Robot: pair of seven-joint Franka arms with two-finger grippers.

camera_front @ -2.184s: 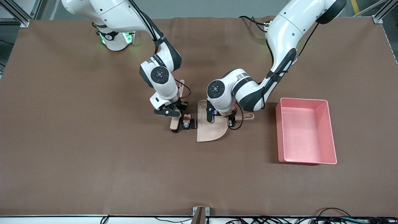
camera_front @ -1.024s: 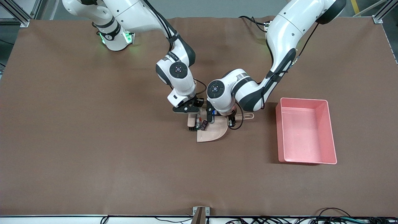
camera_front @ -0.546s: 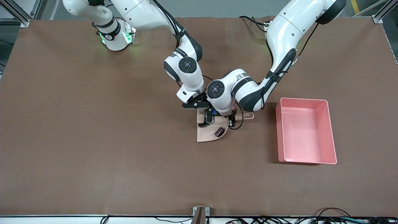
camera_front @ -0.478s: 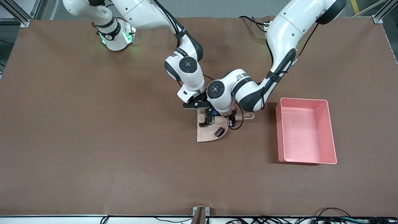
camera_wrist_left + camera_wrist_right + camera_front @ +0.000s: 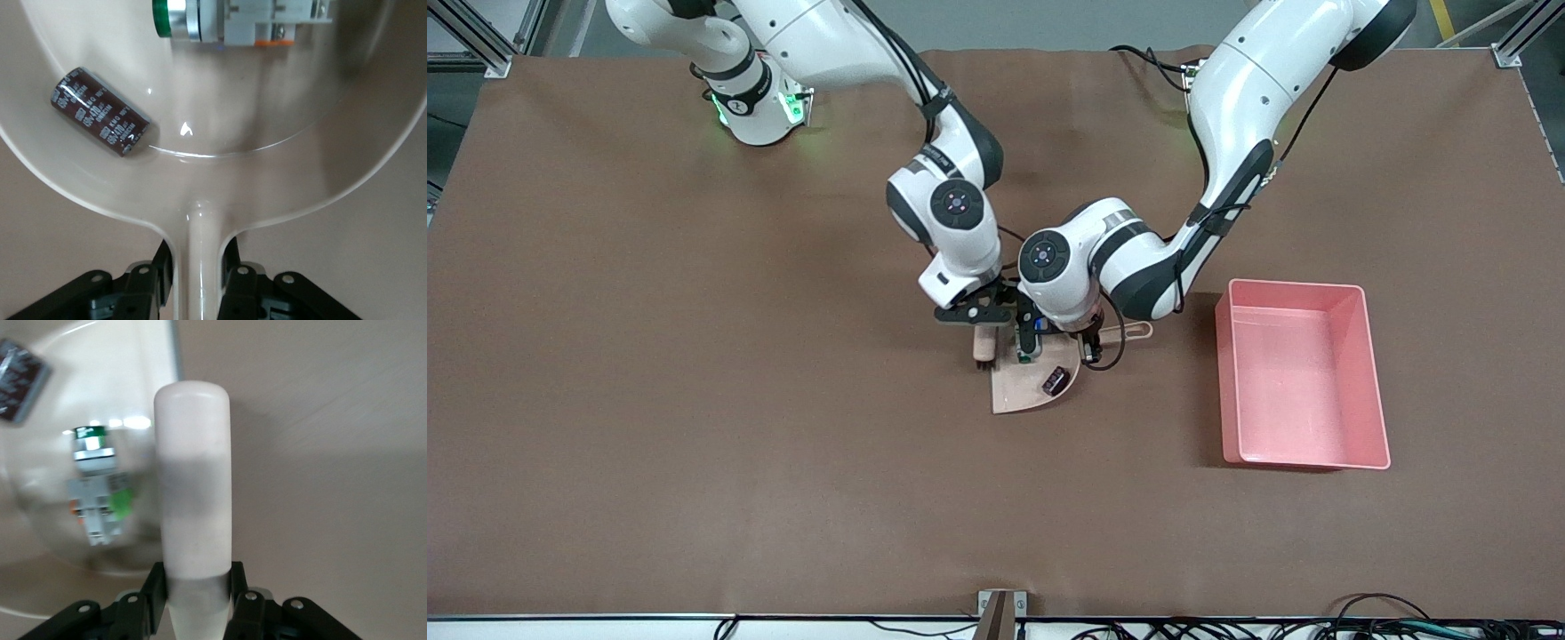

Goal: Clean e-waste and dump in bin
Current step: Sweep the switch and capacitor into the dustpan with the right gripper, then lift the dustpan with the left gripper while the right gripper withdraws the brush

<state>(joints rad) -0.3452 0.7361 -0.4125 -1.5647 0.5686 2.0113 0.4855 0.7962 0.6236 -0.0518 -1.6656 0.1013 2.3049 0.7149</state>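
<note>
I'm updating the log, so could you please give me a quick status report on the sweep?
Left gripper shut on dustpan handle. Right gripper shut on brush, at dustpan's edge. Both e-waste pieces in dustpan. Bin empty, nothing in the way.

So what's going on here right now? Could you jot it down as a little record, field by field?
left pincer: shut on the dustpan handle, holding the dustpan on the table
right pincer: shut on the brush, at the dustpan's open edge
dark capacitor: lying in the dustpan
white push-button switch: in the dustpan, green cap, orange part
pink bin: toward the left arm's end of the table, nothing visible inside
next step, likely: tip the dustpan into the bin
</note>
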